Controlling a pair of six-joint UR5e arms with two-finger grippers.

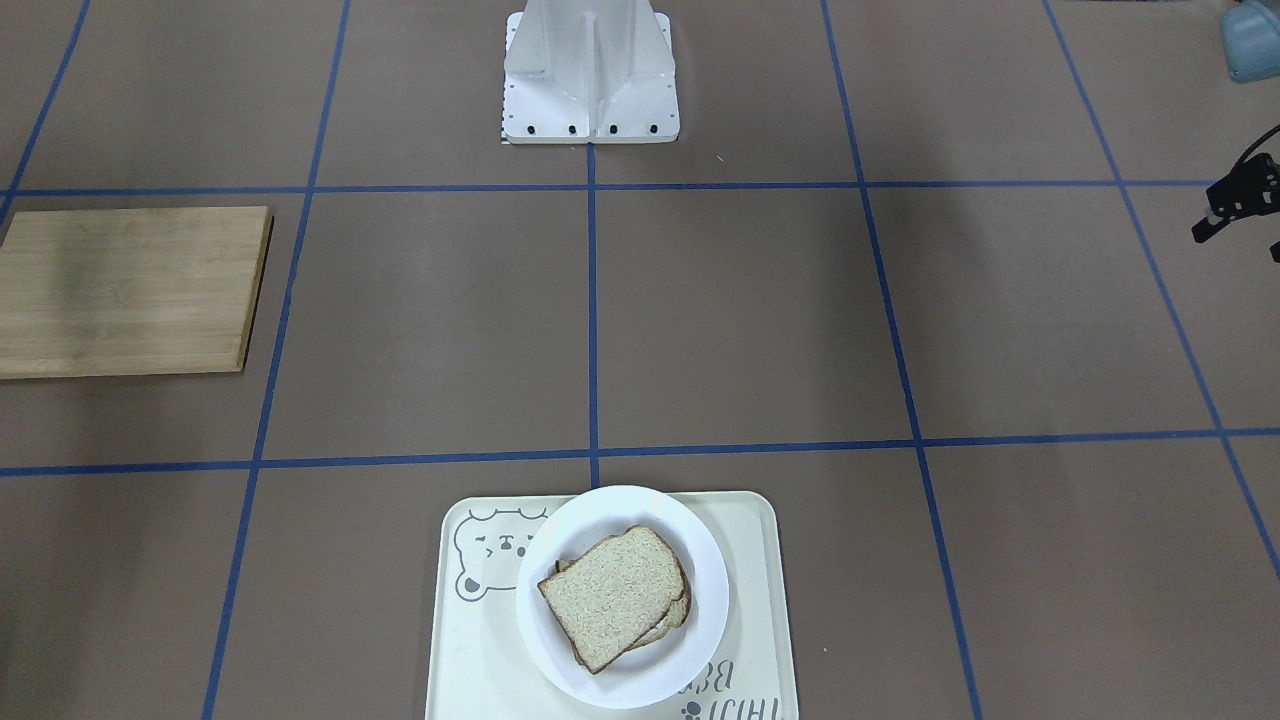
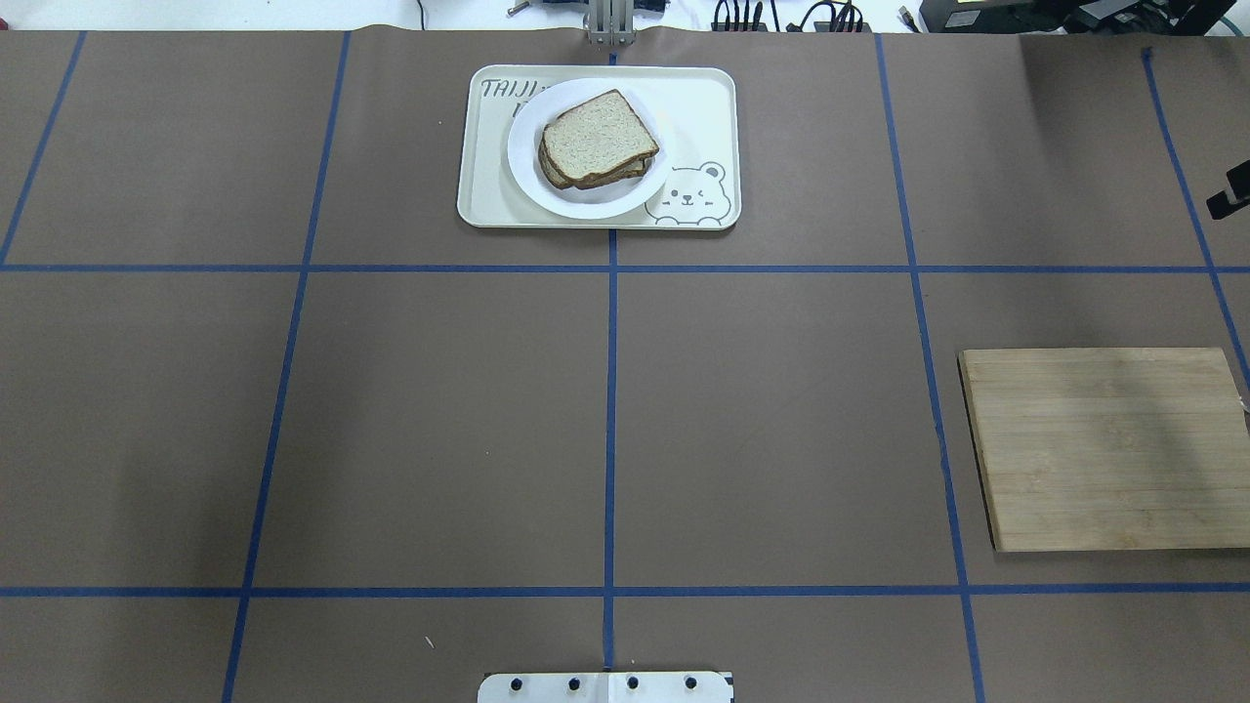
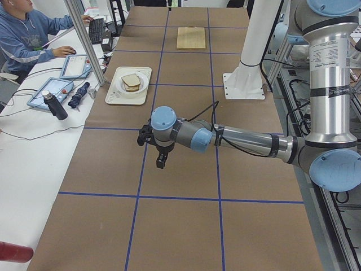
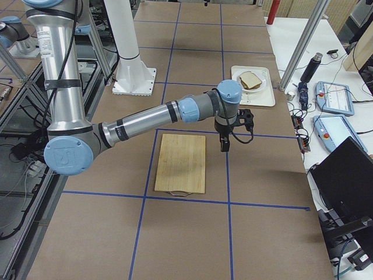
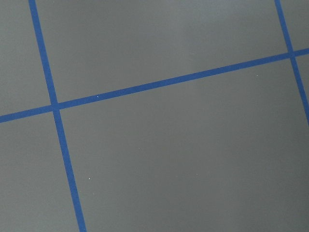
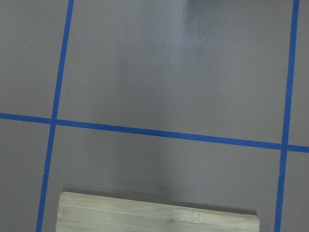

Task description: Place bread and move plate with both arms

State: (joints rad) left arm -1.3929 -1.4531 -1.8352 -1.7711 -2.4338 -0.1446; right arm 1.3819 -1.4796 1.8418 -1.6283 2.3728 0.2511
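Two slices of wholewheat bread sit stacked on the round white plate. The plain bread lies flat on top, and the crust of a second slice peeks out beneath it, slightly askew. Whatever lies between them cannot be made out. The plate rests on a cream rectangular tray, covering part of its printed lettering and touching the bear drawing. The tray lies at the far middle of the bench, on the centre tape line.

On the right side of the bench, well apart from the tray, a bamboo cutting board lies flat. The white stand is bolted at the near middle edge.

Both arms are stretched out well above the bench, one on each side, and neither touches anything. The left arm reaches over the left part, and its jaws point down above bare brown paper crossed by blue tape, well apart from the tray. The right arm reaches over the right part, and its jaws hang just beyond the far edge of the cutting board. For each arm the jaws are spread wide open. Nothing is seen between them.
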